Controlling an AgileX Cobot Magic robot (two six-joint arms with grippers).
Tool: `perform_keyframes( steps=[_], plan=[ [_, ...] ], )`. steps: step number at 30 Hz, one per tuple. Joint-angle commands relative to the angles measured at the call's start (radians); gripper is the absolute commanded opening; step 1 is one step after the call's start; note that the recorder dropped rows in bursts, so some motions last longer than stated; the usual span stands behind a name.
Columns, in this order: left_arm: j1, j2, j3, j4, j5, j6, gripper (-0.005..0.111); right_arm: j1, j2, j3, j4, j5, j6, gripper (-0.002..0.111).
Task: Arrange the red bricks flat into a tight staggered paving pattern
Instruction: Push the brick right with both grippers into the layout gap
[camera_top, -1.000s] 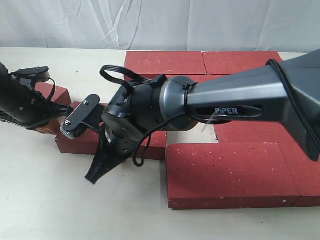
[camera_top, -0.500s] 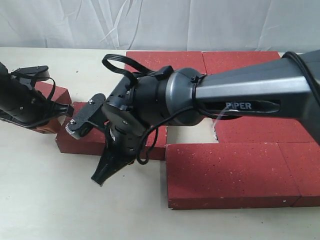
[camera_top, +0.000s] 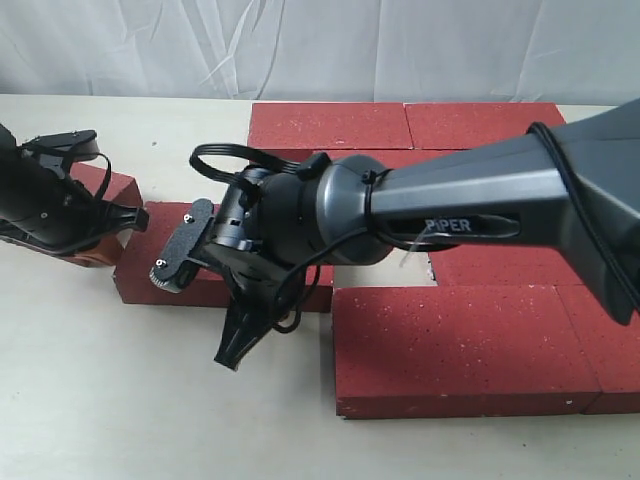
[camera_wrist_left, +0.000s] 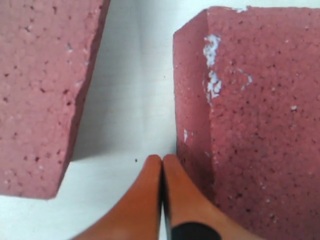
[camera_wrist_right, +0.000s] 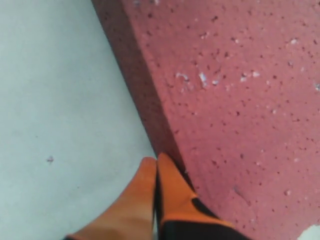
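Note:
Several dark red bricks (camera_top: 455, 345) lie flat in a paved group on the right of the exterior view. One loose red brick (camera_top: 140, 275) lies left of the group. My right gripper (camera_top: 232, 358) reaches across and is shut, its tips at that brick's near edge. In the right wrist view the shut right gripper (camera_wrist_right: 156, 162) touches the brick's side (camera_wrist_right: 240, 100). My left gripper (camera_top: 138, 216) is shut by the loose brick's left end, in front of another red brick (camera_top: 115, 185). In the left wrist view the shut left gripper (camera_wrist_left: 162, 159) sits between two bricks (camera_wrist_left: 250, 125), (camera_wrist_left: 45, 90).
The pale table (camera_top: 120, 400) shows at front left. A small gap of bare table (camera_top: 380, 272) sits inside the paved group. A white cloth backdrop (camera_top: 150, 50) hangs behind. The right arm's grey forearm (camera_top: 480, 205) covers the middle bricks.
My right gripper has swung to the right along the loose brick's near edge, with the wrist turning. The left arm has hardly moved.

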Motion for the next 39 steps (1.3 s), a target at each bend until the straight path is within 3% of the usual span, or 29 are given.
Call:
perform_keyframes(
  steps=[1, 16, 31, 39],
  plan=[
    [-0.004, -0.002, -0.003, -0.029, -0.006, 0.003, 0.0, -0.005, -0.004, -0.003, -0.041, 0.006, 0.006, -0.001],
    [-0.004, -0.002, -0.003, -0.078, 0.009, 0.011, 0.0, -0.005, -0.116, -0.003, 0.177, 0.006, 0.004, -0.001],
    [-0.004, -0.002, -0.003, -0.199, 0.073, 0.118, 0.0, -0.005, -0.217, -0.003, 0.177, 0.047, 0.01, -0.001],
    [-0.076, -0.002, -0.003, -0.204, 0.068, 0.134, 0.0, -0.011, -0.217, -0.003, 0.173, 0.054, 0.033, -0.001]
  ],
)
